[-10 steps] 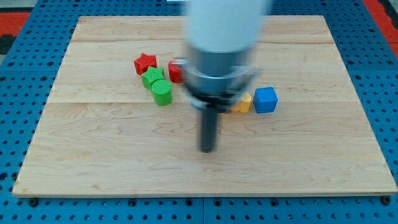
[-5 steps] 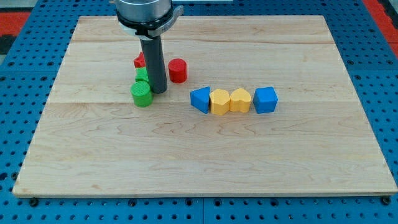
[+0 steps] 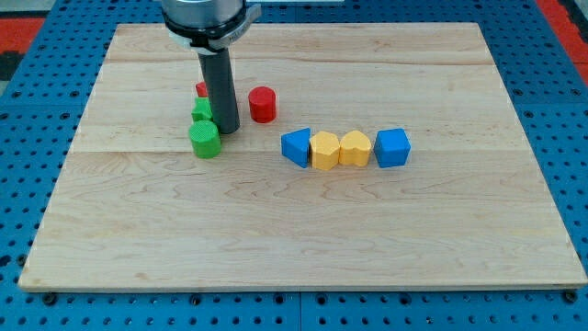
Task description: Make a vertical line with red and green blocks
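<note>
My tip [image 3: 226,130] rests on the board just right of two green blocks. A green cylinder [image 3: 205,140] lies at the tip's lower left. A second green block [image 3: 201,110] sits above it, partly hidden by the rod. A red block [image 3: 201,89] shows only as a sliver behind the rod, above the green ones. A red cylinder [image 3: 263,104] stands apart to the tip's right.
A row of blocks lies right of centre: a blue triangular block [image 3: 296,147], a yellow block [image 3: 324,150], a yellow heart-like block [image 3: 355,147] and a blue cube [image 3: 392,147]. The wooden board [image 3: 294,248] sits on a blue pegboard.
The rod came from the board's middle to the green blocks. The green blocks and the red block behind shifted slightly left. The red cylinder stayed.
</note>
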Available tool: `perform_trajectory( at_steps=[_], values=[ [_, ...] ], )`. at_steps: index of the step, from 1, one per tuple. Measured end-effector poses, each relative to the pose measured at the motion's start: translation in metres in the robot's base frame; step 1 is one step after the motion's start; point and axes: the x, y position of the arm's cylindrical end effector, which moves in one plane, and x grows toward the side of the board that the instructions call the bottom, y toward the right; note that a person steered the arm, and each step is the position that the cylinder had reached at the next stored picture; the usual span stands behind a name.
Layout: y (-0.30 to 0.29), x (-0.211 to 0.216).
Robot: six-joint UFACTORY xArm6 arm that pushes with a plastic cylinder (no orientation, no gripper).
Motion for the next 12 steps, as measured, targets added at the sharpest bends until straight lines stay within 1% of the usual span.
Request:
perform_trajectory(
  at_steps=[1,2,4,5,6,7,8,9,10,11,12],
  values=[
    [-0.007,-0.013],
    [0.022,-0.018],
    [0.014,-0.074],
    [0.014,-0.087],
    [0.023,-0.118],
    [0.078,-0.089],
    [0.081,-0.023],
    [0.062,-0.021],
    [0.082,0.020],
    [0.049,0.010],
    [0.049,0.013]
  ],
)
